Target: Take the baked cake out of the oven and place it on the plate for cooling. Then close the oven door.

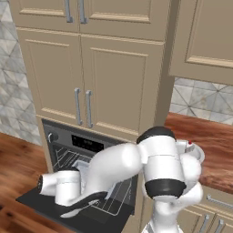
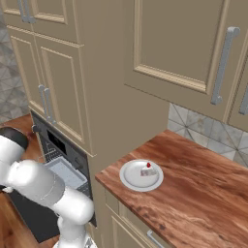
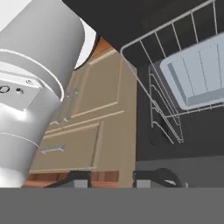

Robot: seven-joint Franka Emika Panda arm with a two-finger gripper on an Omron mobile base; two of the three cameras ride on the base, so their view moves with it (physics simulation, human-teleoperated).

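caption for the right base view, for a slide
Baked cake on the plate; oven door open.

A: Is the light even here?

B: Yes, soft and bright, as in a rendered scene. The cabinets (image 1: 91, 68) show no hard shadows. The oven (image 1: 91, 154) cavity at 7 o'clock of the left base view is the darkest part.

A: Any glare?

B: Only a mild shine on the white arm (image 1: 157, 159). The counter (image 2: 203, 193) at 4 o'clock of the right base view is evenly lit.

A: Sharpness?

B: All views are a little soft and coarse. In the hand view, the rack (image 3: 166, 87) wires look jagged.
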